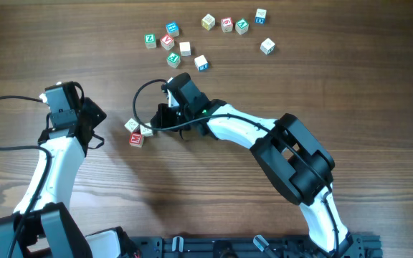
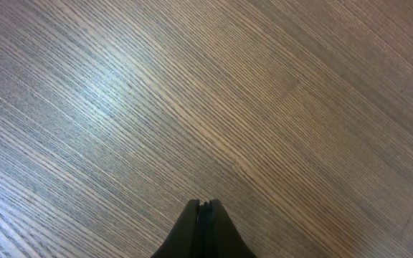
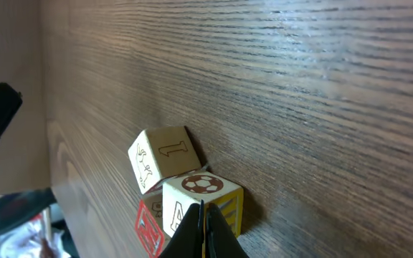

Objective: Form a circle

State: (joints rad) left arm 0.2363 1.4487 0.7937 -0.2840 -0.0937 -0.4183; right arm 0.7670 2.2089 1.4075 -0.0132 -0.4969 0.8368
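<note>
1. Right gripper (image 3: 203,218) tips are pressed together with nothing between them, right at the football-printed cube (image 3: 206,192). Whether they touch it I cannot tell.
2. That cube is part of a cluster (image 1: 137,132) — three cubes bunched tight, with a red-faced cube (image 3: 148,228) and a cube marked "1" (image 3: 162,156), on the table (image 1: 350,79) between the two arms.
3. Left gripper (image 2: 205,209) is closed and empty over bare wood, near the cluster's left side.
4. Other cubes (image 1: 185,48) lie scattered at the far edge — well apart from the cluster.
</note>
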